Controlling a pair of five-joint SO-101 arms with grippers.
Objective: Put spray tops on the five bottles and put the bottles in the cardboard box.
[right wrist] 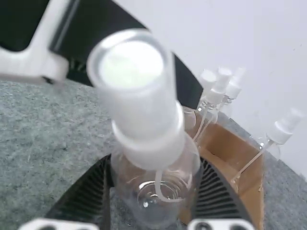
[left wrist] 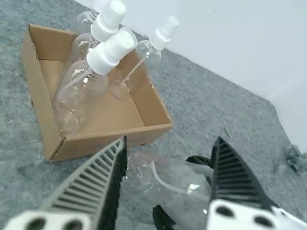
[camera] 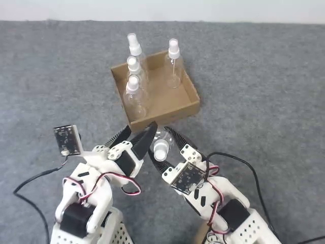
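A clear bottle [camera: 161,146] with a white spray top [right wrist: 132,81] hangs just in front of the cardboard box [camera: 167,115], tilted, with my right gripper [camera: 163,147] shut on its body [right wrist: 148,187]. My left gripper [camera: 142,128] stands open right beside it on the left; in the left wrist view its fingers [left wrist: 103,184] frame the held bottle [left wrist: 163,178] without touching it. Several capped bottles [camera: 134,91] stand upright in the box [left wrist: 110,140], most along its left side, one [camera: 173,63] at the back right. The same bottles [right wrist: 216,98] and box [right wrist: 240,143] lie beyond the held one.
Grey carpet [camera: 264,91] covers the table on all sides of the box. Black cables [camera: 30,183] trail by the left arm's base and by the right arm [camera: 244,162]. A white wall [left wrist: 230,33] rises behind the table.
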